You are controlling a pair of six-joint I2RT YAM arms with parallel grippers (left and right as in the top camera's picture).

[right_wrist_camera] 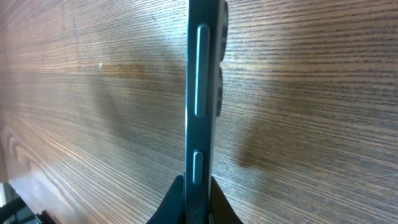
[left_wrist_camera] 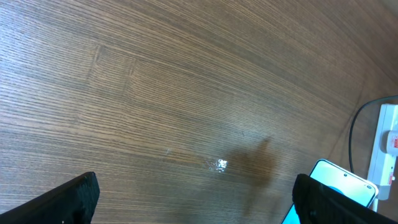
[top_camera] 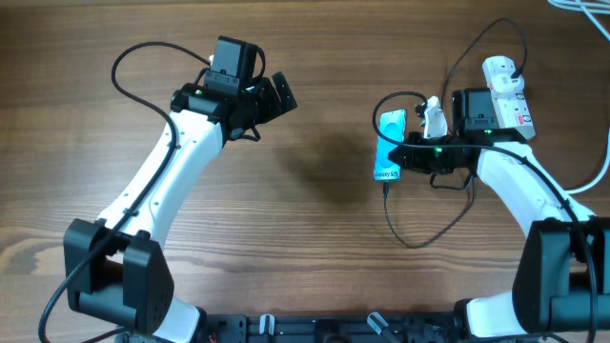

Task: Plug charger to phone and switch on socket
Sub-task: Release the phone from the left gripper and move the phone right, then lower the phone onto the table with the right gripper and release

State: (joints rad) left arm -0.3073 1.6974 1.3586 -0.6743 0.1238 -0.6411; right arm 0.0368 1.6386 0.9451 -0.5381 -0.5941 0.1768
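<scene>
My right gripper [top_camera: 402,152] is shut on the phone [top_camera: 389,141], which shows its bright blue screen from above. The right wrist view has the phone [right_wrist_camera: 202,93] edge-on above the wood, its side buttons facing the camera and my right gripper [right_wrist_camera: 198,202] pinching both faces. The charger, a thin black cable [top_camera: 413,245], loops on the table and its connector tip [top_camera: 385,188] sits at the phone's lower end. The white socket [top_camera: 507,95] lies at the back right. My left gripper [top_camera: 276,95] hangs open at the back left, holding nothing, and its fingers [left_wrist_camera: 68,202] frame bare wood.
The black block beside the socket and the small white piece [top_camera: 434,116] by the phone's top are parts of my right gripper. The left wrist view catches the phone's corner [left_wrist_camera: 341,182] and the socket's end [left_wrist_camera: 389,146] at its right edge.
</scene>
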